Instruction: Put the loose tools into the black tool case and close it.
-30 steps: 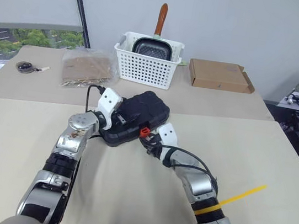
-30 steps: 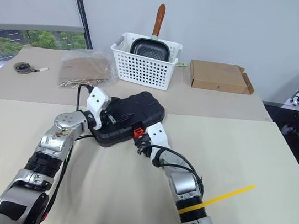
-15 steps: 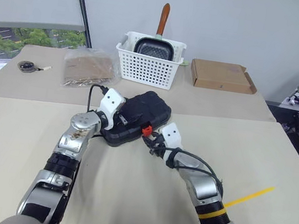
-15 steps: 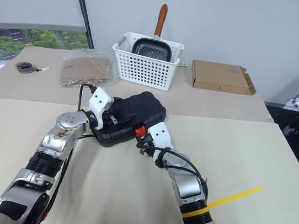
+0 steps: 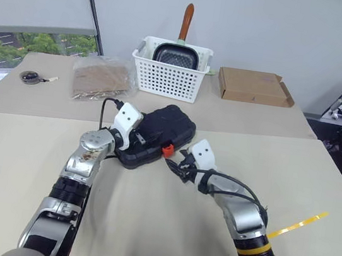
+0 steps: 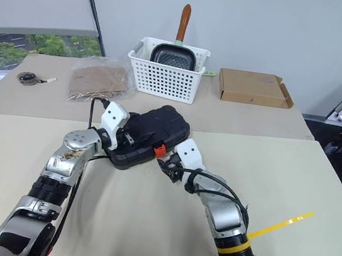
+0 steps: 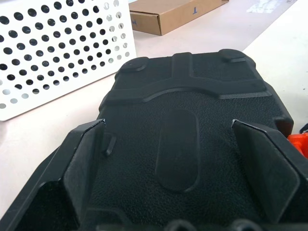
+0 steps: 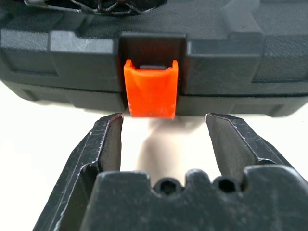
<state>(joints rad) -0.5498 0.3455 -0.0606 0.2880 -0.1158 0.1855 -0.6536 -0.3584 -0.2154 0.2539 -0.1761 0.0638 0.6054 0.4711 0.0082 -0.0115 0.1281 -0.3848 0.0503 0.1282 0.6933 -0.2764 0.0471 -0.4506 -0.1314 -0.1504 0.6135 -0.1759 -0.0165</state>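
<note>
The task looks nearly finished. The black tool case (image 5: 157, 135) lies shut in the middle of the front table (image 5: 163, 229), lid down on its base, and no loose tools lie on either tabletop, so I judge they are inside, though the closed lid hides them. What seems left is the orange latch (image 8: 149, 86): in the right wrist view it hangs down over the seam at the case's front edge, and I cannot tell whether it has snapped home.

Left to right: one round dark disc with a cord (image 5: 30, 76) sits at the far left of the back table, then one clear bag of brown material (image 5: 100, 77). The left gripper (image 7: 180, 159) rests over the case lid with its two black fingers (image 7: 86, 154) spread wide, one on each side of the lid's central ridge, clamping nothing. Behind the case stands one white lattice basket (image 5: 169, 70) holding one dark square pan (image 5: 176, 55) with a brown handle. The right gripper (image 8: 163, 139) hovers just in front of the latch, jaws apart and empty, the latch lined up between them. One flat cardboard box (image 5: 253, 86) lies at the right of the back table, and one yellow strip (image 5: 297, 225) shows near the front table's right edge.
</note>
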